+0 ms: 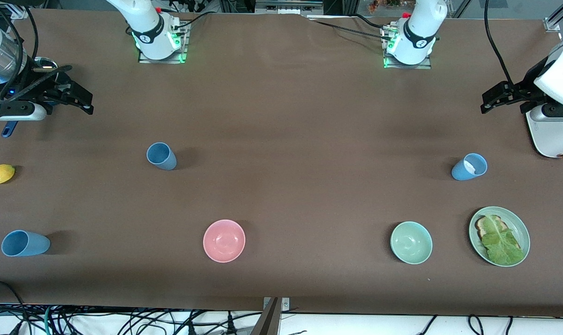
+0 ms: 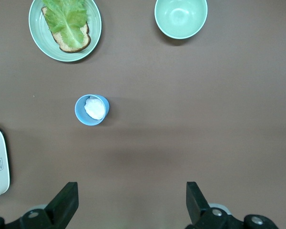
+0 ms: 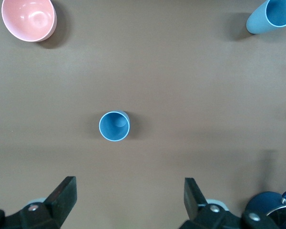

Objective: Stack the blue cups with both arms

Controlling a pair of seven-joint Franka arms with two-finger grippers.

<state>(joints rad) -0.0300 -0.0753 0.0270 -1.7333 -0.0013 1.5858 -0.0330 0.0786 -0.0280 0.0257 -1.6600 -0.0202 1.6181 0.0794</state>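
Three light-blue cups stand apart on the brown table. One cup [image 1: 161, 156] is toward the right arm's end and also shows in the right wrist view [image 3: 114, 126]. A second cup [image 1: 24, 243] is nearer the front camera at that end [image 3: 271, 16]. The third cup [image 1: 469, 166], with a whitish inside bottom, is toward the left arm's end [image 2: 92, 109]. My right gripper [image 1: 86, 102] [image 3: 129, 186] is open and empty, up over the table. My left gripper [image 1: 486, 103] [image 2: 131, 191] is open and empty, up over the table beside the toaster.
A pink bowl [image 1: 224, 240], a green bowl [image 1: 411, 242] and a green plate [image 1: 523, 228] with toast and lettuce lie near the front edge. A lemon [image 1: 0, 173] and a dark-blue saucepan [image 1: 44, 65] are at the right arm's end. A white toaster [image 1: 549, 135] is at the left arm's end.
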